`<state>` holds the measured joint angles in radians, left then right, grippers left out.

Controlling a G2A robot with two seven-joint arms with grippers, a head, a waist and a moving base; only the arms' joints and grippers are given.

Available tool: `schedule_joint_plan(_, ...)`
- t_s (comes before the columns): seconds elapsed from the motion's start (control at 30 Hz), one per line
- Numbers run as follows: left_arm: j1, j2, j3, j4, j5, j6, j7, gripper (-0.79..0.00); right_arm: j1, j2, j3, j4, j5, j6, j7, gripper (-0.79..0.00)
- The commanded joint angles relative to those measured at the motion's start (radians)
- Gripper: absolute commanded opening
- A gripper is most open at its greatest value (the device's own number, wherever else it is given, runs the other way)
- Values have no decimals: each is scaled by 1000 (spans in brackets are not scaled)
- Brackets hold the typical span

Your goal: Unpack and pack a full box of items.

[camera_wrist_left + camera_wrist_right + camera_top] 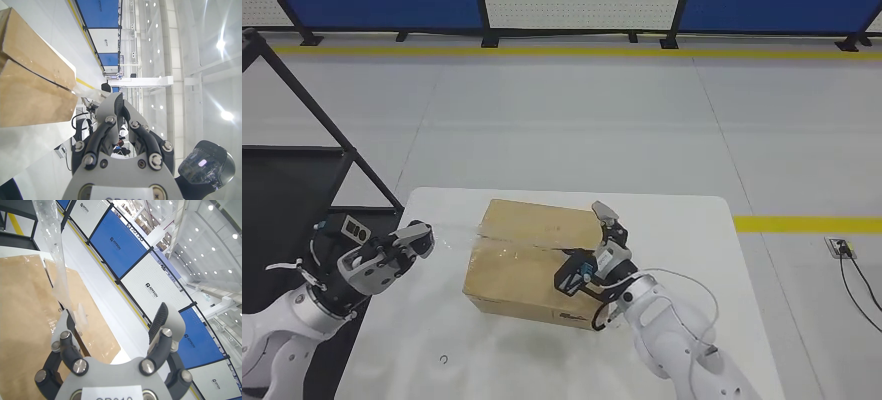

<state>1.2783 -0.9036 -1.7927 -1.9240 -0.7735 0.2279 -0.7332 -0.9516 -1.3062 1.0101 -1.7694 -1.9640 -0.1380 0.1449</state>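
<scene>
Though tape (pixel 88 93) loose, box (pixel 527 262) contents hidden

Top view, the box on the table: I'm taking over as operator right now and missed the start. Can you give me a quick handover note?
Left gripper: shut on the clear tape strip, off the box's left end.
Right gripper: open, over the box's right end, one finger by the seam.
Cardboard box: on the white table, flaps closed.
Done: tape lifted off most of the seam; I cannot tell whether its far end is free.
Left: free the tape, open the flaps, unpack the items, repack.
</scene>
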Motion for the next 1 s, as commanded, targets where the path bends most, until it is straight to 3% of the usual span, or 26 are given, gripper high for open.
schedule_joint_plan(0.0,-1,0,7,9,4,13,-4,-785,6,-4,-2,9,-3,15,10,0)
schedule_joint_plan(0.2,-17,2,31,44,26,43,-6,-785,16,-12,0,28,-18,46,16,0)
schedule_joint_plan(0.37,-42,3,55,78,54,57,16,-785,3,-9,22,22,-24,-15,38,0)
schedule_joint_plan(0.5,-42,3,55,78,54,57,16,-785,-25,-10,54,1,40,-13,42,0)
schedule_joint_plan(0.97,-42,3,55,78,54,57,16,-785,-35,-9,58,-7,46,-17,23,0)
